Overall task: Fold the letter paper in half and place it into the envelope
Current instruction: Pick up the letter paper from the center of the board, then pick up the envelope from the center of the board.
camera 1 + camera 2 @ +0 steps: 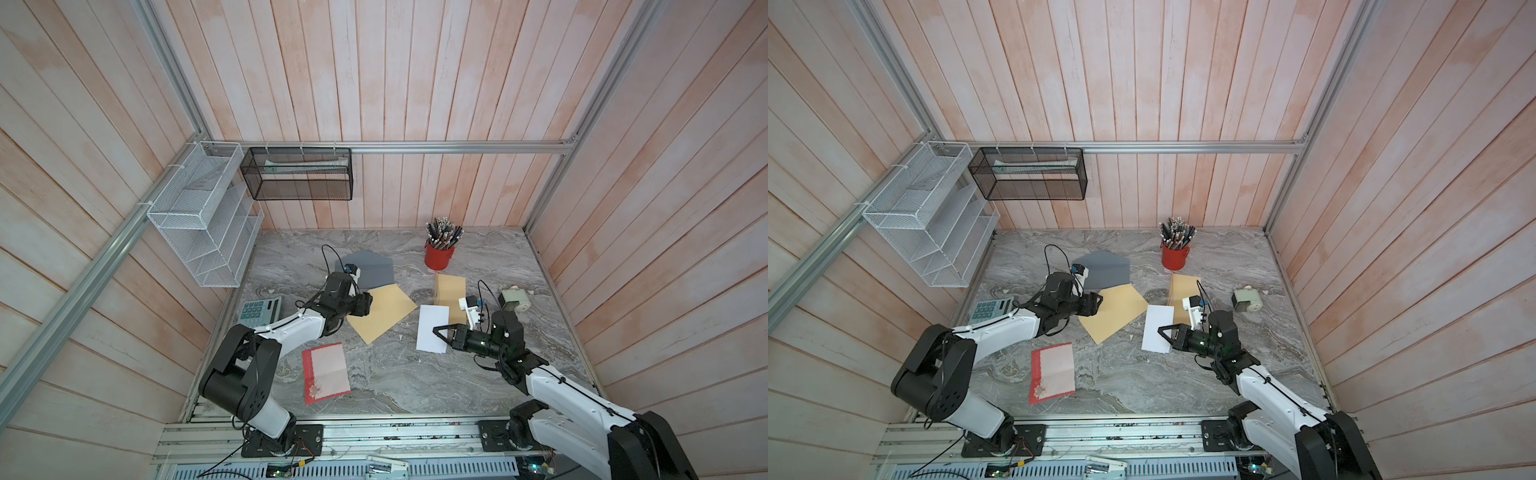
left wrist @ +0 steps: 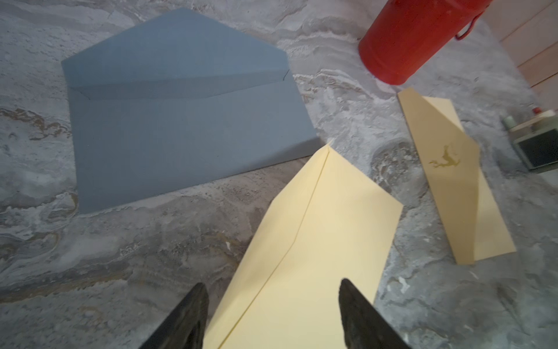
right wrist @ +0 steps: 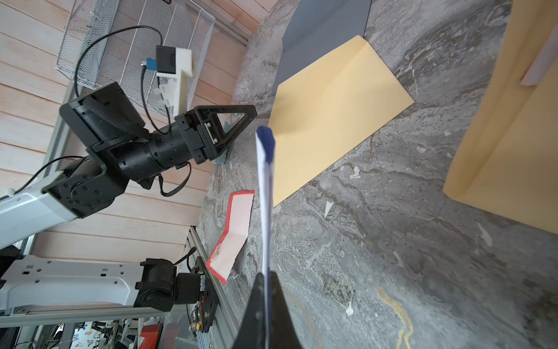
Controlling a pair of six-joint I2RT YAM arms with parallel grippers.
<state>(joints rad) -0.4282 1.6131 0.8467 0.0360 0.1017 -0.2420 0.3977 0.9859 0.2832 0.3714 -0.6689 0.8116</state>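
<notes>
So, the paper [image 1: 430,322] is in the right gripper [image 1: 436,331]. The jaws are pressed together on its near edge and the sheet sticks out ahead toward the envelope [image 1: 384,311]. The right wrist view shows the paper [image 3: 265,193] edge-on btw the fingers [image 3: 256,314]. It looks raised off the table [image 1: 395,374], tho I can't tell by how much. It's approx half-sheet size from a top view, so prob. already folded. That's a judgement, as no crease is visible.

The left gripper [image 2: 273,285] has its jaws spread w/ nothing pinched, one finger to each side of the envelope's near end. Can't tell if it touches.

Handling:
- **Paper:** v. light, thin and floppy. Held by one edge, the free end will likely droop and flutter on quick moves, and the fold may spring open. A pinch mid-edge, close to the crease, should keep both layers together. It won't break, but it'll buckle if shoved vs. a closed mouth.
- **Envelope:** also light, and prob. slick on the marble, so expect it to slide when the paper pushes in. It needs the left gripper to pin it or lift the flap. Best hold is the flap edge or a corner, not the body, so the mouth stays free. Can't tell whether the mouth is open.

The grey envelope [image 2: 181,121] lies just behind, w/ its edge under the envelope's far corner, so a push could drag both.
</notes>
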